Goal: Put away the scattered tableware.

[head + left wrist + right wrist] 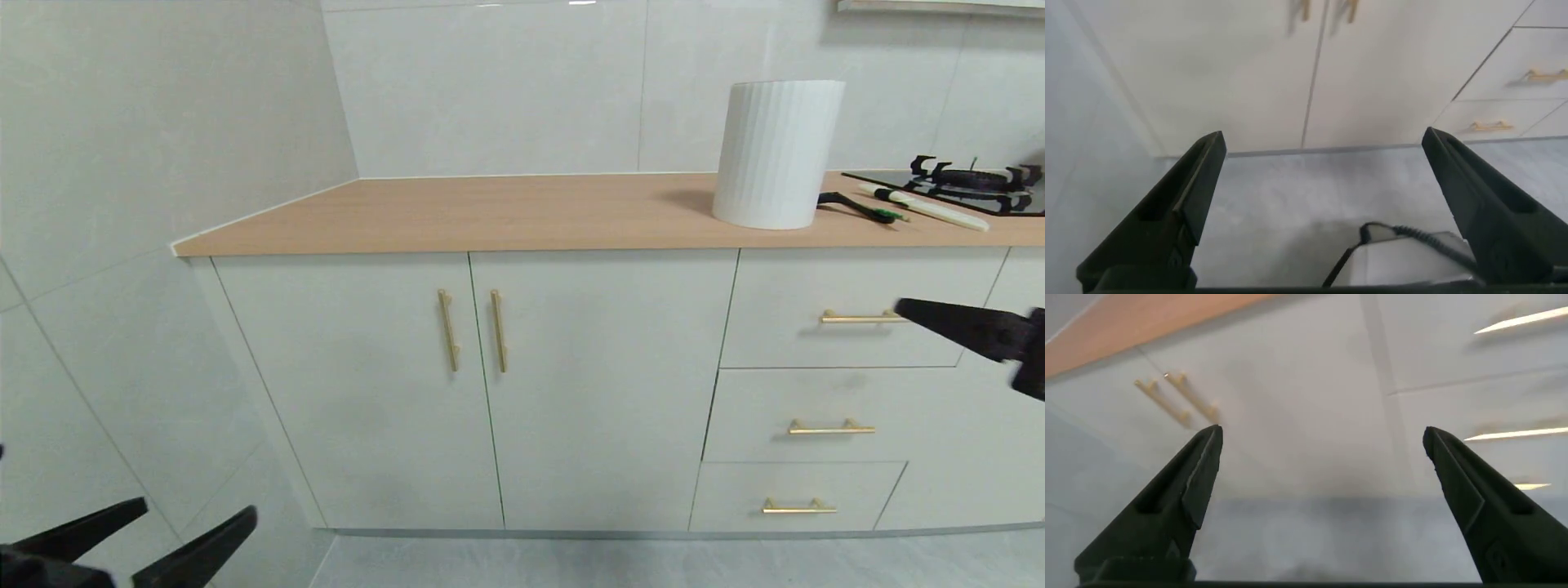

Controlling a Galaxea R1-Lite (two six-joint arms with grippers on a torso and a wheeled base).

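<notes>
Right gripper (1321,433) is released, fingers spread wide with nothing between them. It sits in front of the drawer stack, and in the head view one fingertip lines up with the right end of the top drawer handle (861,317); how far it is from the drawer front can't be told. Left gripper (196,508) is also released and empty, hanging low near the floor by the corner wall. The scattered tableware is on the countertop (490,212), above and beyond the right gripper. There is a black utensil with a green end (861,208) and a long cream utensil (931,210); what kind each one is can't be made out. Both lie flat, close side by side, with long axes running crosswise and slightly slanted. They stretch from the white ribbed container (775,155) toward the stove (971,184), the black one's end sitting right at the container's base. From the left gripper they are far up and across, so the right arm is clearly the nearer one. None of the task looks done yet, with nothing grasped and all drawers shut. The likely next step is either raising the right gripper to counter height and turning its fingers across a utensil's long axis, or taking the top drawer handle first.
</notes>
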